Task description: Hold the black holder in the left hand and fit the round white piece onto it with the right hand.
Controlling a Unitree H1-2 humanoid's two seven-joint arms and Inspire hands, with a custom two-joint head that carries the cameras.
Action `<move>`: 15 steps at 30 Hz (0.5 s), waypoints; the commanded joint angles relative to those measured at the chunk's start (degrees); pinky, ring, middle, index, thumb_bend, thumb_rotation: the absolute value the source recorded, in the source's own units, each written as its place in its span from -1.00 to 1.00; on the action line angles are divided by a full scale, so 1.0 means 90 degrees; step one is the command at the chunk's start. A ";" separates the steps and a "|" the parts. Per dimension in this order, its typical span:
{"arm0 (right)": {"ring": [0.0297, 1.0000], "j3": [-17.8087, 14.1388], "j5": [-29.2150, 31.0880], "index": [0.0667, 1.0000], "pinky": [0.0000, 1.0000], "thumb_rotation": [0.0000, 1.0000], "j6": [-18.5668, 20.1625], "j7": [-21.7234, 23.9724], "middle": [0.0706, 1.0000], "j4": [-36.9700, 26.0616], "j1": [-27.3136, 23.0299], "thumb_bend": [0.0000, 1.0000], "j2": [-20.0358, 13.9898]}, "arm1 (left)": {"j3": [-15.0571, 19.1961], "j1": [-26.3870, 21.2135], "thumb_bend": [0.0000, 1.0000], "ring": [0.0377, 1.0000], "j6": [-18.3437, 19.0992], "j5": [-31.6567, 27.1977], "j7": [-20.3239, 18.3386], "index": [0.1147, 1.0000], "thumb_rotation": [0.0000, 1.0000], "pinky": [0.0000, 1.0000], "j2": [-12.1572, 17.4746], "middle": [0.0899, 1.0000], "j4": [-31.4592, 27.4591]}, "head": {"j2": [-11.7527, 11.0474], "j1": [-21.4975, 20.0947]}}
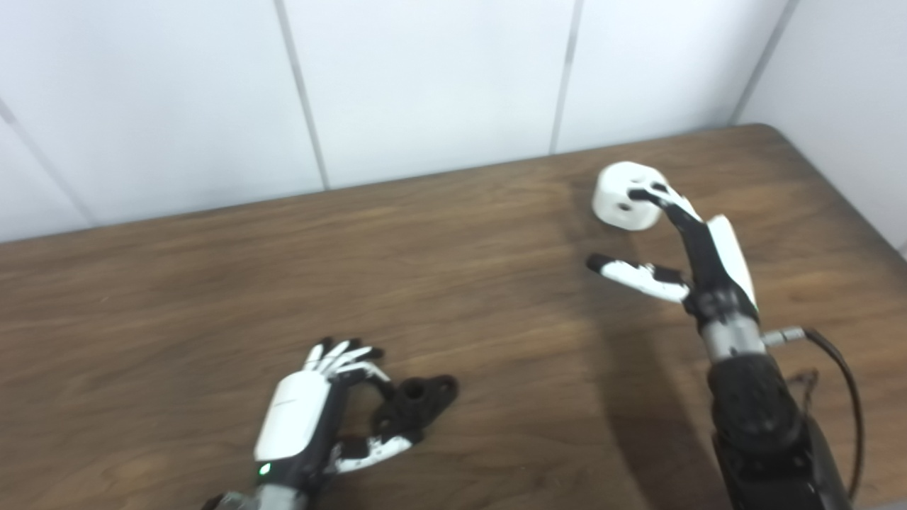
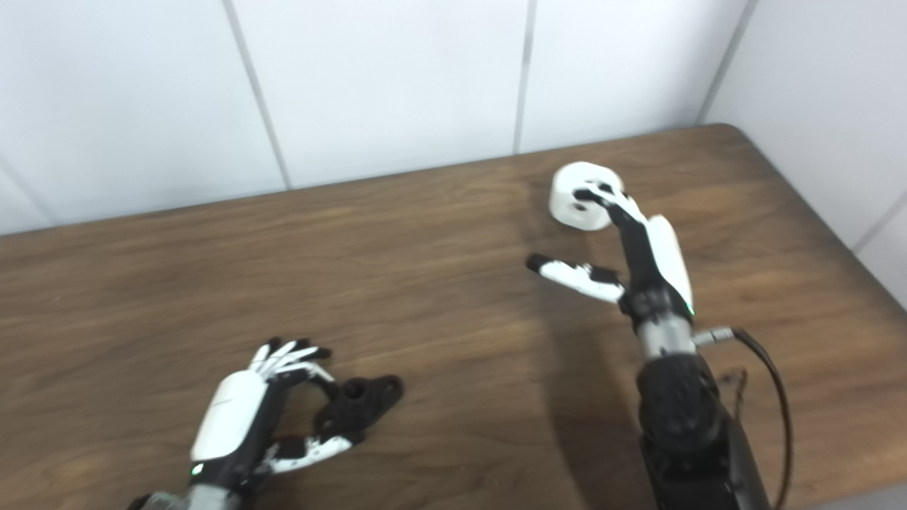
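While one black holder [image 1: 414,402] meets left hand [image 1: 312,411], one round white piece [image 1: 627,196], right hand [image 1: 698,255]

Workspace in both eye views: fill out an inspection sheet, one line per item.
Surface: brown wood-grain table, bare apart from the job's things.
Job's things: black holder near the front edge, at the left hand; round white piece toward the far right, with holes in its side.
Clutter: nothing seen.
Hands: left hand curled around the holder, thumb beneath it, fingers at its far left side; a firm hold cannot be confirmed. Right hand open, fingertips reaching over the white piece, thumb spread well apart from it.
Cables: black cable looping from the right wrist.
Surroundings: white panelled wall behind and to the right of the table.
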 commanded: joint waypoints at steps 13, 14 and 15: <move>1.00 0.0008 -0.0735 0.67 1.00 -0.36 0.0121 0.0156 0.95 0.0565 -0.1181 0.69 -0.0681 | 0.0348 0.0016 0.04 0.73 -0.0121 -0.0113 -0.0223 -0.16 -0.92 1.00 0.0190 0.52 -0.0021 | -0.0085 -0.0383; 1.00 -0.0005 -0.0698 0.67 1.00 -0.37 0.0095 0.0172 0.96 0.0672 -0.1262 0.69 -0.0744 | 0.0368 0.0011 0.04 0.73 -0.0138 -0.0127 -0.0234 -0.16 -0.92 1.00 0.0196 0.52 -0.0009 | -0.0089 -0.0401; 1.00 -0.0011 -0.0675 0.67 1.00 -0.37 0.0078 0.0183 0.97 0.0744 -0.1316 0.69 -0.0786 | 0.0384 0.0008 0.04 0.73 -0.0151 -0.0136 -0.0244 -0.16 -0.92 1.00 0.0200 0.52 -0.0002 | -0.0089 -0.0412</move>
